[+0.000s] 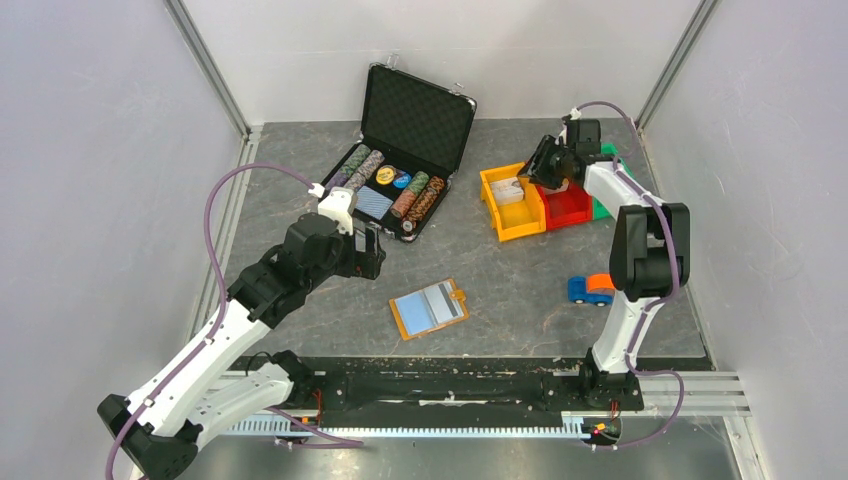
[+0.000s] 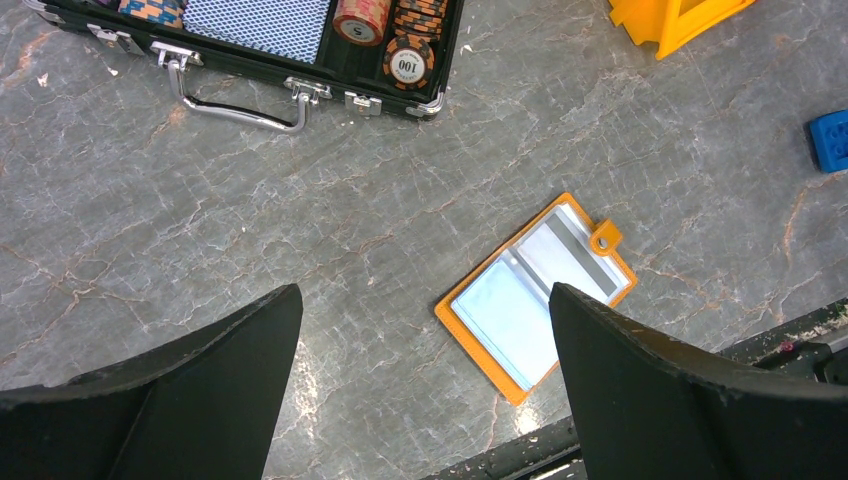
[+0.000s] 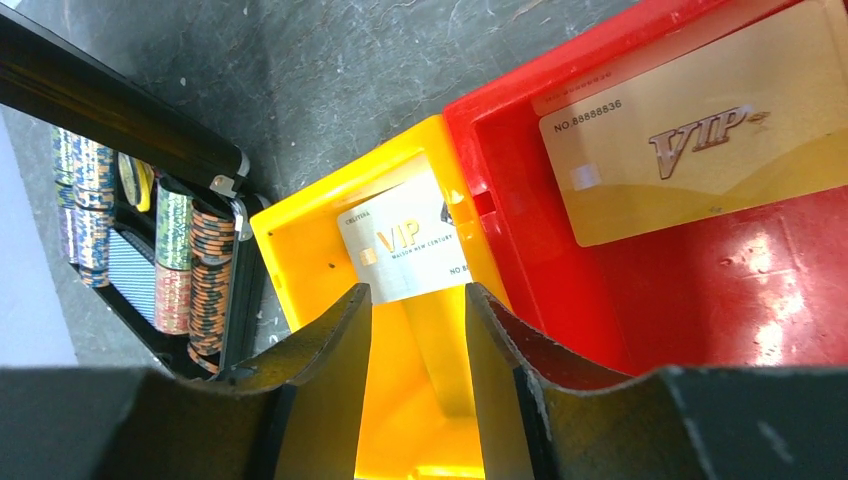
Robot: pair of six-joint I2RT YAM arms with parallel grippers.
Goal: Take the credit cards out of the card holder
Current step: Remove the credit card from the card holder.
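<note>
The orange card holder point(image 1: 428, 308) lies open and flat on the table near the front edge. In the left wrist view point(image 2: 480, 340) it holds a light blue card point(image 2: 505, 315) in one pocket and a pale grey card with a dark stripe point(image 2: 565, 255) in the other. My left gripper point(image 1: 370, 252) is open and empty, held above the table to the left of the holder point(image 2: 425, 300). My right gripper point(image 1: 537, 170) is open and empty over the yellow-orange bin point(image 3: 300, 250). A white VIP card point(image 3: 405, 245) lies in that bin just past its fingertips.
A gold VIP card point(image 3: 690, 150) lies in the red bin point(image 1: 570, 205) beside the yellow-orange one point(image 1: 512, 225). An open black case of poker chips point(image 1: 400, 170) stands at the back. A blue and orange toy car point(image 1: 590, 290) sits right of the holder.
</note>
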